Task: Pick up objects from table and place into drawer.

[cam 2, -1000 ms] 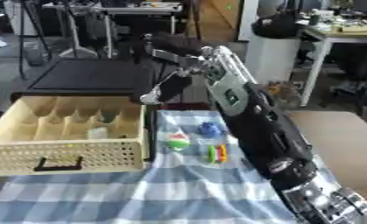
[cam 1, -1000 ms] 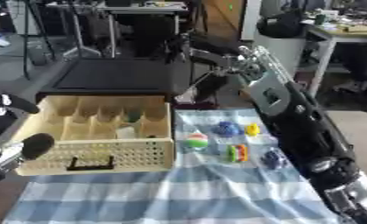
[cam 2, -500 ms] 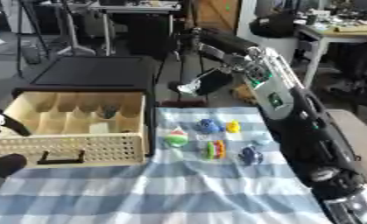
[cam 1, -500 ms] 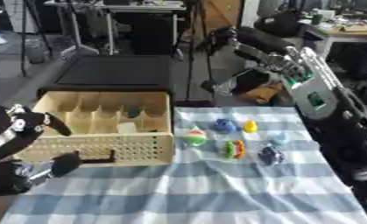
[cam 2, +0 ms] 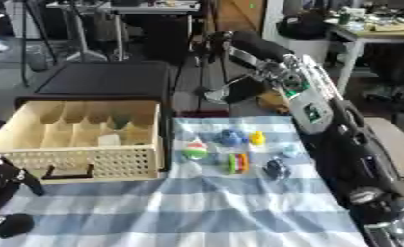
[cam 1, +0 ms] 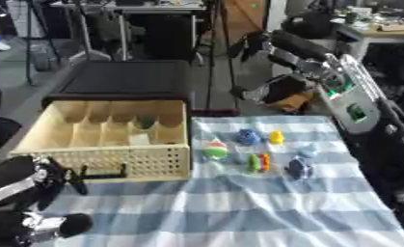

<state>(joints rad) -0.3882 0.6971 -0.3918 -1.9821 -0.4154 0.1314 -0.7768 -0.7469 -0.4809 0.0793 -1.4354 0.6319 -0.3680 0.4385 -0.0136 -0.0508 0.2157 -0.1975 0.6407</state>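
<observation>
At the near left corner, the left robot hand point(cam 1: 32, 200) is seen only as black and silver parts resting low beside the drawer front; whether its fingers are spread or curled cannot be told. The right robot hand point(cam 2: 386, 219) is raised at the upper right, over the far edge of the cloth, and its finger state likewise cannot be told. Nothing is seen held by either.

The step in hand is judged to be the approach before a first pick: all the small objects lie on the blue-and-white checked cloth point(cam 1: 238, 212) covering the tabletop, none lifted. The next move is judged to call for one hand to be brought over the cluster and closed on a single piece, with neighbours lying close enough to be disturbed.

Nearest in the cluster lies a dark blue object point(cam 1: 296, 168), with a green-and-red striped piece point(cam 1: 257, 162) just to its left. Further left sits a round green, white and red object point(cam 1: 214, 149). Farther off are a blue object point(cam 1: 248, 137) and a small yellow one point(cam 1: 276, 137), just beside each other.

To the left stands the wooden drawer point(cam 1: 112, 166), open-topped, divided into compartments, with a perforated front and a black handle point(cam 1: 102, 174). A dark item and a pale item are already inside it.
</observation>
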